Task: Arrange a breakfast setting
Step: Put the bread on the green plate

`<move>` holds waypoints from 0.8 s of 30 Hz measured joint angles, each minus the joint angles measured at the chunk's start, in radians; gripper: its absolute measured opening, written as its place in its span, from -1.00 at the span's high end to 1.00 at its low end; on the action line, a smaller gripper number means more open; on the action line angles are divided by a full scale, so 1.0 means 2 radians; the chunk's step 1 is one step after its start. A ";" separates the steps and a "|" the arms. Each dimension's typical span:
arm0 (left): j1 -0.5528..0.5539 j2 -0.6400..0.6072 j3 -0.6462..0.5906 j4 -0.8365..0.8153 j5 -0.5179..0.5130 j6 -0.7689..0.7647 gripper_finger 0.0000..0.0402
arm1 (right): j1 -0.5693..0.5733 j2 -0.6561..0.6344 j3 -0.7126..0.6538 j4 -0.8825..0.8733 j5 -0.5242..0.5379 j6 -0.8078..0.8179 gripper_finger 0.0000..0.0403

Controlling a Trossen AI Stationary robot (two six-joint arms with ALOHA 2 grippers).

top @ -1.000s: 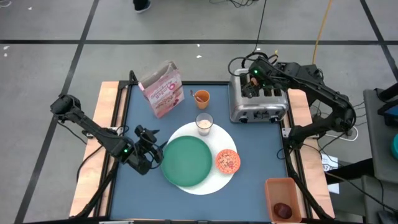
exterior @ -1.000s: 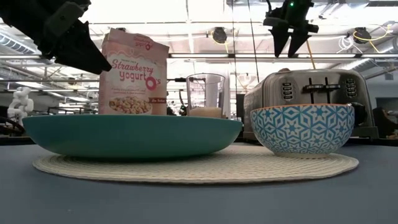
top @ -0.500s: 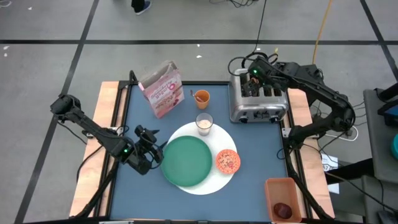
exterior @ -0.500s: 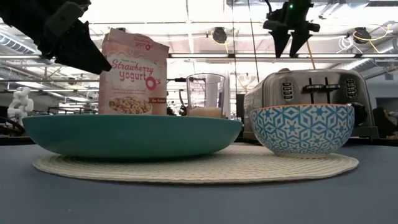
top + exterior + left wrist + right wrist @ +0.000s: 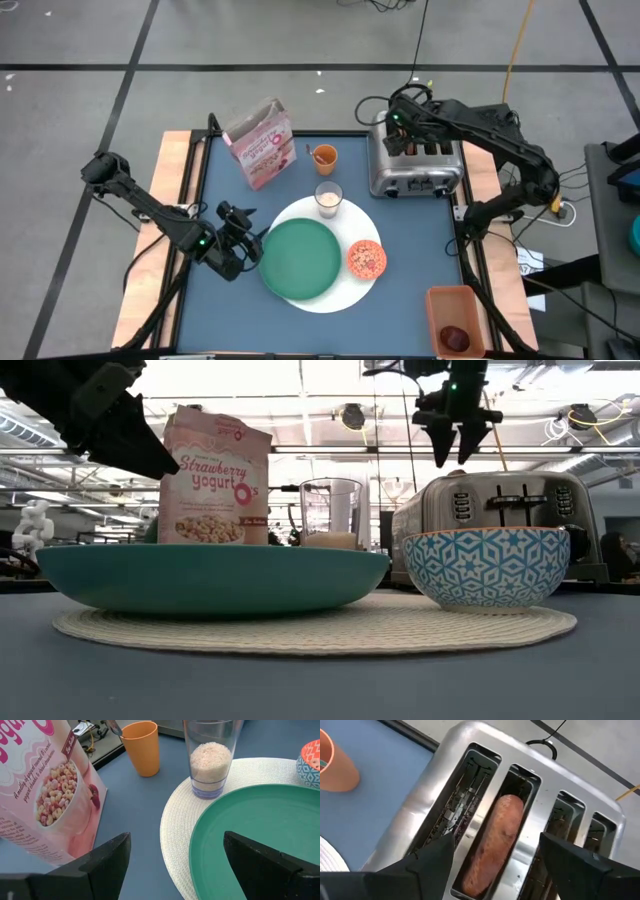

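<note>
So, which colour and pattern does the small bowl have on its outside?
The bowl has a blue and white geometric pattern with an orange rim, best seen in the low view.

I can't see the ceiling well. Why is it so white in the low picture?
Low view: ceiling lamps glare behind the pink cereal box and milk glass, washing out the top. High view: even light, soft shadows. Right wrist view: the silver toaster shines.

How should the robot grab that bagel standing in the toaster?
From straight above, pinching the bagel's exposed top edge across its thin faces. It stands on edge in the toaster's second slot, walls hiding the rest. The right gripper, open, hovers over it.
</note>
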 joint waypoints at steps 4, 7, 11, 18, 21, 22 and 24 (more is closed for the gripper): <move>0.000 0.000 0.000 0.000 0.000 0.000 -0.60 | -0.002 0.014 0.000 -0.002 0.001 -0.001 -0.41; 0.000 0.000 0.000 0.000 0.000 0.000 -0.60 | -0.009 0.026 0.000 -0.004 0.001 -0.005 -0.40; 0.000 0.000 0.000 0.000 0.000 0.000 -0.60 | -0.021 0.032 0.000 -0.003 0.000 -0.013 -0.34; 0.000 0.000 0.000 0.000 0.000 0.001 -0.60 | -0.039 0.034 0.000 -0.006 -0.020 -0.013 -0.16; 0.000 0.000 0.000 0.000 0.000 0.001 -0.60 | -0.045 0.034 0.000 -0.005 -0.054 -0.017 -0.10; 0.000 0.000 0.000 0.000 0.000 0.002 -0.60 | -0.046 0.034 0.000 -0.005 -0.059 -0.019 -0.08; 0.000 0.000 0.000 0.000 0.000 0.004 -0.60 | -0.046 0.034 0.000 -0.005 -0.068 -0.022 -0.04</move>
